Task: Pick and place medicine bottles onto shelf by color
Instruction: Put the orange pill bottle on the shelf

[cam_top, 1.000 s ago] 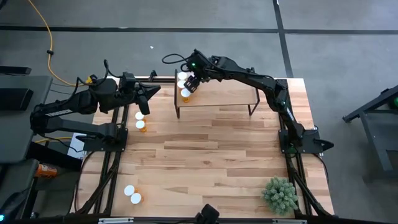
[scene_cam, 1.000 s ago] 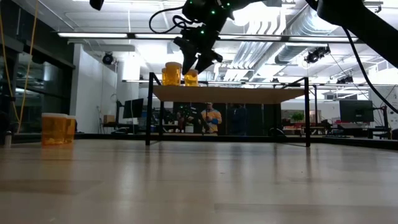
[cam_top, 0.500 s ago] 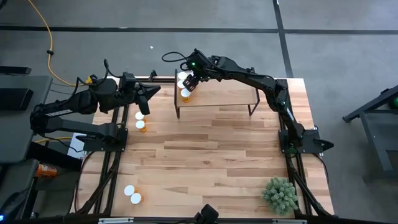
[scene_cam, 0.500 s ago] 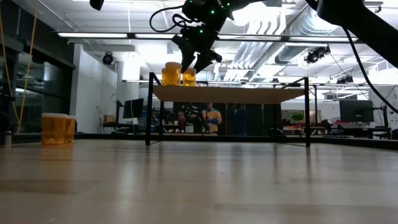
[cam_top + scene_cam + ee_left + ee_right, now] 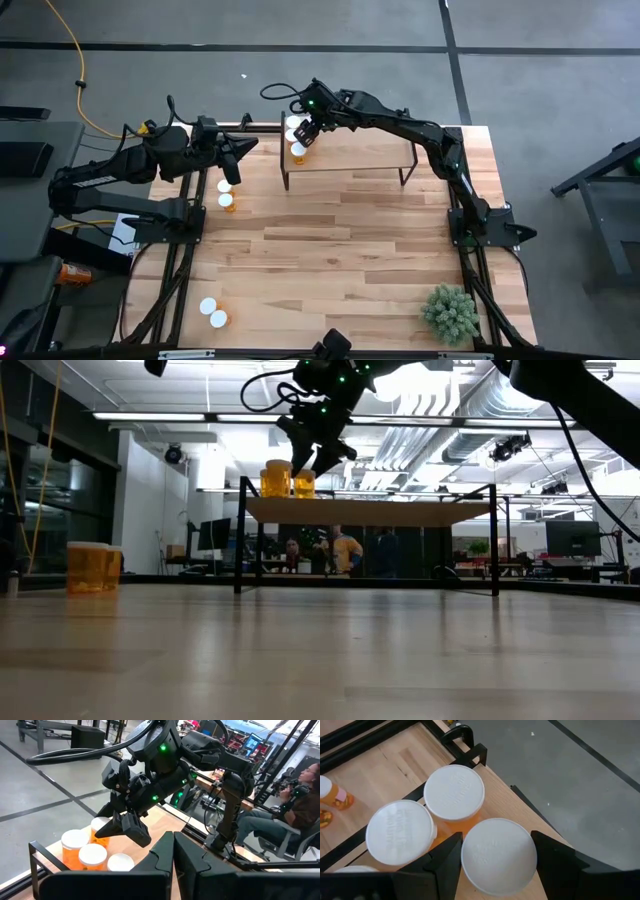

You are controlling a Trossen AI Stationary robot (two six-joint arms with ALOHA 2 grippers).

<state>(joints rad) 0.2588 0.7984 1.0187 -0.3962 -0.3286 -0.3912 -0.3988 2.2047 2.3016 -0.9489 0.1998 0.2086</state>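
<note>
The light-wood shelf point(image 5: 350, 160) stands at the table's far side. Several orange medicine bottles with white caps point(image 5: 454, 792) stand upright on its left end. My right gripper point(image 5: 496, 849) hangs over that end, part open around one more bottle point(image 5: 499, 856); it also shows in the low view point(image 5: 318, 460). My left gripper point(image 5: 240, 150) hovers left of the shelf, shut and empty, as the left wrist view point(image 5: 173, 851) shows. Two bottles point(image 5: 227, 194) stand on the table below it, and two more point(image 5: 212, 312) stand at the near left. My right gripper pinches the bottle's white cap point(image 5: 470, 857) between its two fingers, on opposite sides of the rim. The fingers come from above, pointing down. The bottle stands upright with its base on the shelf's left end point(image 5: 304, 484), next to the other bottles.
A green bushy plant point(image 5: 450, 312) sits at the table's near right corner. The shelf's black legs point(image 5: 241, 535) rise from the table. People sit at desks in the room beyond the table point(image 5: 300, 805).
My right gripper has shifted the bottle it holds slightly toward the neighbouring bottle on the shelf, closing the small gap between them.
</note>
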